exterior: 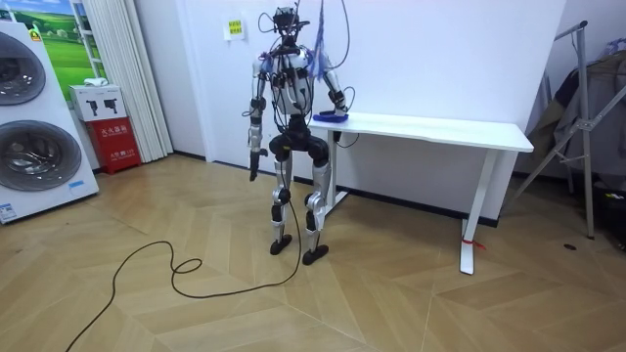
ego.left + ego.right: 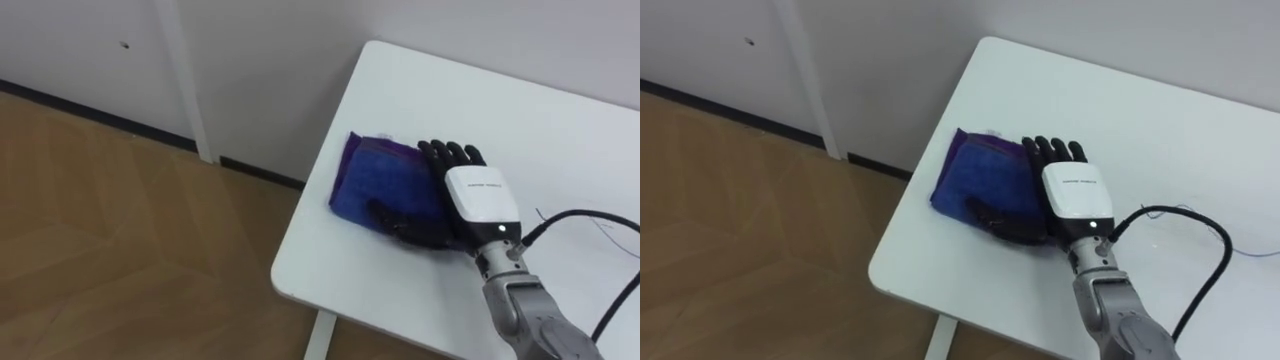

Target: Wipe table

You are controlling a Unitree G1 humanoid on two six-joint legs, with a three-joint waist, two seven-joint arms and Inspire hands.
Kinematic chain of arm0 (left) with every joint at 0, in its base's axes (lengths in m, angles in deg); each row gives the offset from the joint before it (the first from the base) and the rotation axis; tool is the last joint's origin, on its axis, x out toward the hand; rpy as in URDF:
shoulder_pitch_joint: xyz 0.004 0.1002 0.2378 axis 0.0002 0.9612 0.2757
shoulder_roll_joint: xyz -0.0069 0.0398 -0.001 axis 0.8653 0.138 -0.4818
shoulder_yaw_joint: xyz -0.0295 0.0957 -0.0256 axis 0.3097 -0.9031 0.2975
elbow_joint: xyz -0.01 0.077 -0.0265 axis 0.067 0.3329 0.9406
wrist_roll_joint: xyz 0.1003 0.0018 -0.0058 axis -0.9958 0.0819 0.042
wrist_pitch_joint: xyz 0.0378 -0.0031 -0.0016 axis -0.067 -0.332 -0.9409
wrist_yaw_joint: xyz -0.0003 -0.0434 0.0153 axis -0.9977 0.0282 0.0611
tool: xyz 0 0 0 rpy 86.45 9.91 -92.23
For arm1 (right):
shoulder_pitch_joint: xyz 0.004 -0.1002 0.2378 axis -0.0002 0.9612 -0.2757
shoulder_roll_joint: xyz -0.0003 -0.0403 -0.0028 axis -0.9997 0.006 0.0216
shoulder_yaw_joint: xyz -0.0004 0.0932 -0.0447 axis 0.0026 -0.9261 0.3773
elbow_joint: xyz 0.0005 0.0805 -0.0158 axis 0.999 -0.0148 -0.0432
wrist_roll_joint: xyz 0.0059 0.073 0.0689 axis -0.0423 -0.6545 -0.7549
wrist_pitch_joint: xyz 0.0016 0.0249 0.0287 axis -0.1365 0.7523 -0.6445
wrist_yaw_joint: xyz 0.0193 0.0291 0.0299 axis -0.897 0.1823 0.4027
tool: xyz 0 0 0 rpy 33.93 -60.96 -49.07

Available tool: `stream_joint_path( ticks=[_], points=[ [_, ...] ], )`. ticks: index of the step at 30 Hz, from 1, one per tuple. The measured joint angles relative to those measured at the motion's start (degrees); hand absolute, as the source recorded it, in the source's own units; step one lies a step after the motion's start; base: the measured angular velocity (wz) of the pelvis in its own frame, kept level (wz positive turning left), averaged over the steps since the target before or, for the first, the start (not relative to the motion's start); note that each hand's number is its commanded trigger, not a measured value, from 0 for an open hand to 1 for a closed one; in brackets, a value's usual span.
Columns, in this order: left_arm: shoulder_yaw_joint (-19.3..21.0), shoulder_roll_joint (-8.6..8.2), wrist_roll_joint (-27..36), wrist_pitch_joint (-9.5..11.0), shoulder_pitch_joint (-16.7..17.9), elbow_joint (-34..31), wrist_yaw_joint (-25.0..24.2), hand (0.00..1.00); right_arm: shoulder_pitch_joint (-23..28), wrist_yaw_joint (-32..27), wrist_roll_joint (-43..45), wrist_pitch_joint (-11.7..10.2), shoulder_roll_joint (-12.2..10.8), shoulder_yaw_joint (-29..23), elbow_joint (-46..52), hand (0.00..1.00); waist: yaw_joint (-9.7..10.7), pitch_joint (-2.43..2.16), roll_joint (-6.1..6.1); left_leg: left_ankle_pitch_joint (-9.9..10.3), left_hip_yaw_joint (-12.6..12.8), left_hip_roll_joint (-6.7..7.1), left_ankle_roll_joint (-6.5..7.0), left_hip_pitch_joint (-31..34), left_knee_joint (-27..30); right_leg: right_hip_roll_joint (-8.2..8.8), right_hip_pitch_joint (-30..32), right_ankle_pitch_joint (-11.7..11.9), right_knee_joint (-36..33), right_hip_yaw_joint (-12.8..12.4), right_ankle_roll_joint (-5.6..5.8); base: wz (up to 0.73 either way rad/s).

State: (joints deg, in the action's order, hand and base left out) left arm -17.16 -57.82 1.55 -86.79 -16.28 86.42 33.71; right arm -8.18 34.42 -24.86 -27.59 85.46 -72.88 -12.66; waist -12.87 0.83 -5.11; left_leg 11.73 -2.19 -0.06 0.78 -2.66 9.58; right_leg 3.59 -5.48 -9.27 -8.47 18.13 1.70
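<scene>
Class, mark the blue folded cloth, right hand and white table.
Blue folded cloth (image 2: pixel 383 180): left eye view, uncovered middle.
Right hand (image 2: pixel 477 196): left eye view, white back.
White table (image 2: pixel 560 130): left eye view, bare top.

Mid-frame, the cloth (image 2: pixel 385 180) is showing deep blue, shading purple along its upper edge. The right hand (image 2: pixel 476 196) is showing black fingers and a white back. The table (image 2: pixel 560 120) is looking plain white; the floor (image 2: pixel 120 240), lower left, brown herringbone wood.
</scene>
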Motion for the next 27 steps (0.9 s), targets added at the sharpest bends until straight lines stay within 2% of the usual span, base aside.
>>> stream_joint_path(
  ticks=[5,9,11,20,24,27],
  points=[
    [-0.03,0.0,-0.04,-1.31,0.77,0.02,-0.44,0.0,-0.56,-0.12,-1.41,0.09,-0.02,-0.89,-1.29,0.0,-0.31,0.07,0.14,0.0,-1.01,0.1,0.0,0.04,0.26,0.07,-0.44,0.0,0.0,0.99,0.0,0.1],
    [-0.07,0.0,-0.02,-2.08,0.77,0.01,-1.47,0.0,-0.7,-0.11,-2.37,1.27,-0.02,-0.89,-2.74,0.0,-1.13,0.13,0.51,0.0,-1.24,0.23,0.0,0.83,0.66,0.2,-0.1,-0.01,0.0,1.35,0.02,0.06],
    [-0.09,0.01,-0.02,-2.17,0.7,-0.09,-1.57,0.0,-0.72,-0.11,-2.53,1.3,-0.01,-0.88,-2.85,0.0,-1.13,0.11,0.61,0.0,-1.84,0.4,0.0,1.63,1.16,0.33,0.16,-0.02,0.02,2.45,0.03,0.14],
    [-0.12,0.14,-0.08,-2.64,0.88,-0.34,-2.12,0.0,-1.11,-0.25,-2.98,2.18,0.0,-0.85,-3.9,0.0,-2.11,-0.05,0.68,-0.14,-2.98,0.75,0.15,2.96,1.87,0.59,0.75,-0.02,-0.04,3.39,0.03,0.07],
    [-0.14,0.12,-3.63,-2.72,0.84,-0.75,-2.26,0.0,-1.84,-0.19,-1.28,2.56,0.03,-0.84,-6.28,0.0,-2.77,-0.17,0.51,-0.19,-3.08,0.77,0.12,3.14,2.03,0.59,0.96,-0.02,-0.03,3.44,0.03,0.0],
    [-0.14,0.12,-3.89,-2.73,0.77,-0.78,-2.26,0.0,-2.27,-0.02,-0.41,3.13,0.03,-0.84,-6.8,0.0,-2.94,-0.21,0.45,-0.23,-3.13,0.77,0.07,3.33,2.15,0.61,1.15,-0.02,-0.05,3.65,0.03,0.0]
  ],
)
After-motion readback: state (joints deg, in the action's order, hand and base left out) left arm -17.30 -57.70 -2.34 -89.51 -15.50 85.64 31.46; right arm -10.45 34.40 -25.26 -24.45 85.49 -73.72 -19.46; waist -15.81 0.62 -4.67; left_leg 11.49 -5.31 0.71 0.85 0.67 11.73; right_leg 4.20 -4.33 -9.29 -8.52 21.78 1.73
